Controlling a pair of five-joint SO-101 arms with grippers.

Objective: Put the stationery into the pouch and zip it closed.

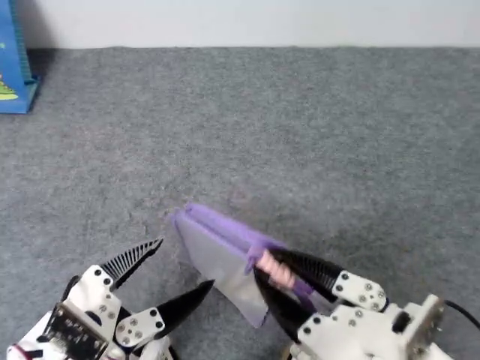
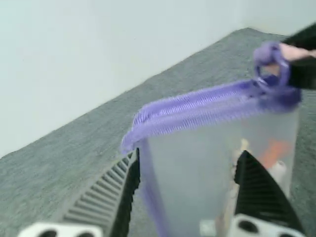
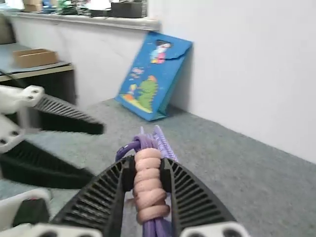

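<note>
At the near edge of the table (image 1: 315, 120), right gripper (image 1: 267, 267) clamped on the pink cord (image 3: 148, 187) of the pouch (image 1: 214, 251); left gripper (image 1: 184, 264) jaws apart beside it; stationery (image 2: 272, 149) inside blurred

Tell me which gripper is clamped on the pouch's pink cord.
The right gripper: its jaws are shut on the pink cord at the zip end of the pouch. The left gripper has its jaws open beside the pouch.

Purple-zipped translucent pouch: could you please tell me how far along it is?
Partly done: stationery sits inside the purple-zipped translucent pouch, whose zip still looks open. In hand: right pincer shut on the pink braided zip cord, left pincer open at the pouch's other end. Left: closing the zip.
</note>
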